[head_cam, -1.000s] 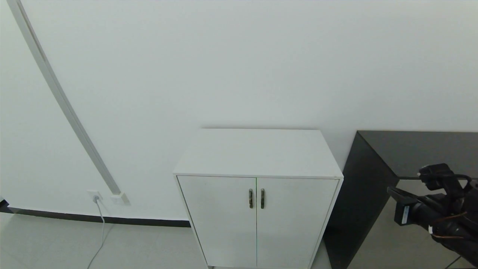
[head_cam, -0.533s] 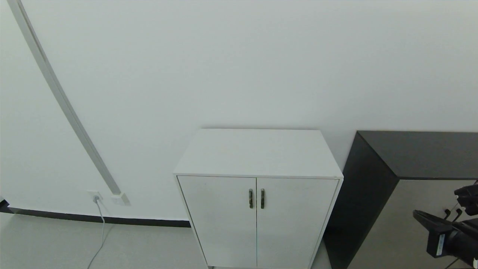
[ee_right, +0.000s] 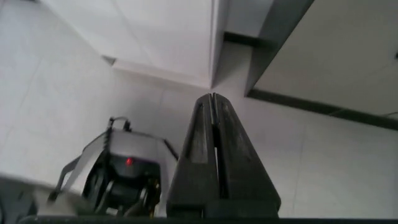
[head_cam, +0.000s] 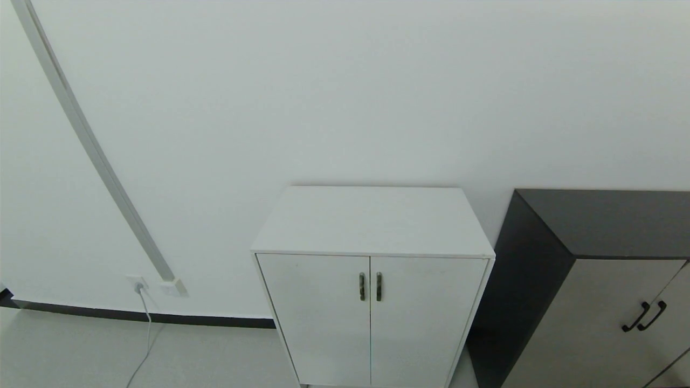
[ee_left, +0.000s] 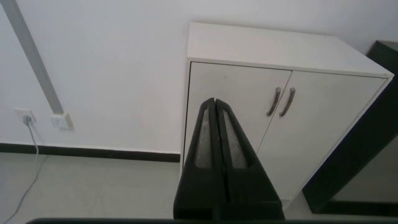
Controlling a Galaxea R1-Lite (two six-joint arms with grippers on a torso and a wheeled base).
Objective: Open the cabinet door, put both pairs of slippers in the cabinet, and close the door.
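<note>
On my head view, a pale trunking runs down the wall at the far left and ends just beside a socket. A grey cable hangs from the socket to the floor, crossing the black skirting.

To the right of that stands the white cabinet, its back against the wall. Its 2 doors are both closed: left door, right door. The 2 dark handles sit upright, side by side at the middle seam.

Just beside it on the right is a black cabinet with grey fronts and 2 black handles, also closed.

The left gripper has its fingers pressed together with nothing between them. It is held in the air in front of the white cabinet, well apart from the doors and pointing toward the left door.

The right gripper also has its fingers together and is empty. It hangs low over the tiled floor, pointing at the spot where the bottom corners of the 2 cabinets meet.
</note>
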